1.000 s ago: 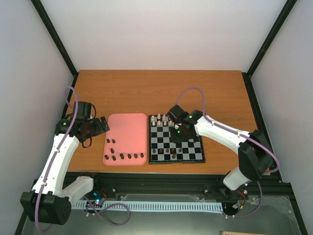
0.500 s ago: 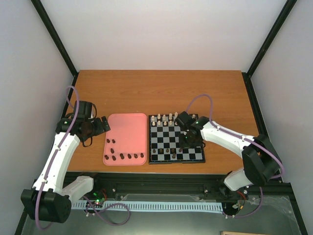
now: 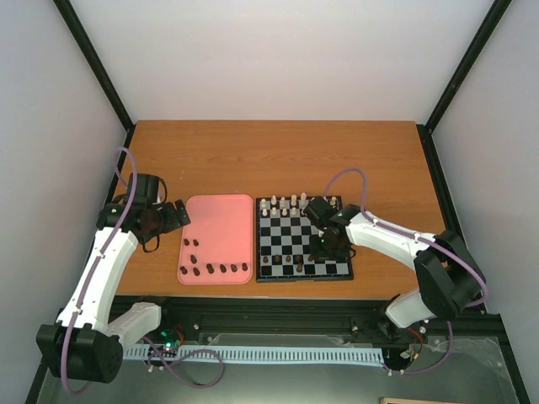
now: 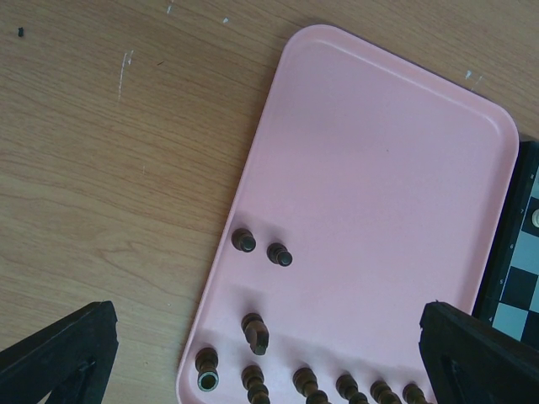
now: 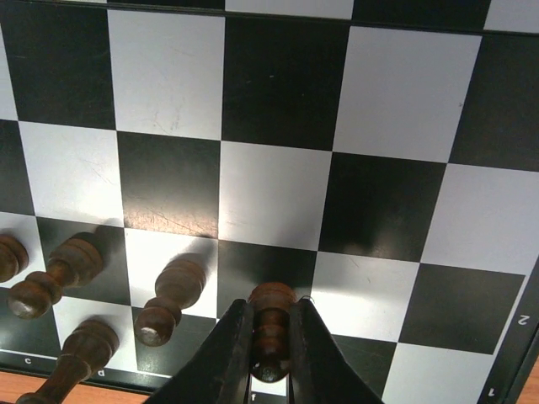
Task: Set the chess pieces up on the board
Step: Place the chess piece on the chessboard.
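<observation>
The board [image 3: 286, 236] lies right of centre, with a few dark brown chess pieces [image 3: 286, 263] along its near rows. My right gripper [image 3: 325, 246] hovers over the board's near right part. In the right wrist view it [image 5: 271, 353] is shut on a dark brown piece [image 5: 271, 324], held upright over a black square near the near edge; I cannot tell whether it touches the board [image 5: 278, 185]. Four dark pieces [image 5: 168, 301] stand to its left. My left gripper [image 4: 268, 337] is open and empty above the tray's left edge, farther back than the dark pieces [image 4: 256, 330].
The pink tray [image 3: 221, 227] lies just left of the board, with dark pieces [image 3: 210, 269] along its near edge and left side. Cream-white pieces [image 3: 290, 202] line the board's far row. The board's black rim [image 4: 509, 252] touches the tray's right side.
My right gripper has moved from the board's far middle towards its near right, carrying the dark piece lower. The left arm has not moved.
</observation>
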`<action>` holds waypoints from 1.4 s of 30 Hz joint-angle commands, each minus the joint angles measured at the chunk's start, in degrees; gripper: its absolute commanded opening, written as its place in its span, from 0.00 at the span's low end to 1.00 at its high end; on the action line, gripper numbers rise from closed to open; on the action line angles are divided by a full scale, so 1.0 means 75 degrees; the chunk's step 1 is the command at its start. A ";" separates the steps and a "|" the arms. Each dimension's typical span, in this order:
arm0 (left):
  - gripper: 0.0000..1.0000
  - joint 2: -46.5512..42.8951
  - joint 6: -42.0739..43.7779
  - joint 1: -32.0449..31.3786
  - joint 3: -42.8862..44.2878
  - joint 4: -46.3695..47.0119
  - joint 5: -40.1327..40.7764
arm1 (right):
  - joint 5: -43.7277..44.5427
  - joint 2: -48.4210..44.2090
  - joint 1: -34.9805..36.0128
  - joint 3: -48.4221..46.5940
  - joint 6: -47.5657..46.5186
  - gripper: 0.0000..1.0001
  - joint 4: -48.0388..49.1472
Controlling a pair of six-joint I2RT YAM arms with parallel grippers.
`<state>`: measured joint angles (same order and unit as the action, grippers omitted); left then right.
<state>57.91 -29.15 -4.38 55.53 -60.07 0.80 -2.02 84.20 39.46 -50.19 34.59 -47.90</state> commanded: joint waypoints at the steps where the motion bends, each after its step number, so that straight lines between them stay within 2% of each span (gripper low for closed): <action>1: 1.00 0.0009 -0.0027 0.0050 0.0027 0.0108 -0.0012 | -0.0042 0.0082 -0.0059 -0.0136 -0.0004 0.09 0.0122; 14: 1.00 -0.0065 -0.0040 0.0048 -0.0040 0.0068 0.0012 | -0.0064 0.0388 -0.0058 -0.0140 -0.0071 0.10 0.0141; 23: 1.00 -0.0103 -0.0019 0.0058 -0.0005 0.0036 0.0032 | -0.0118 0.0524 -0.0059 -0.0235 -0.0082 0.16 0.0196; 42: 1.00 -0.0148 -0.0006 0.0053 -0.0036 0.0035 0.0079 | 0.0088 0.0574 -0.0059 -0.0399 -0.0185 0.17 -0.0137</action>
<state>57.28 -29.15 -4.38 54.98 -60.03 1.04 -2.35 89.21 39.44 -53.06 33.45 -47.53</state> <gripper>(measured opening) 0.998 0.172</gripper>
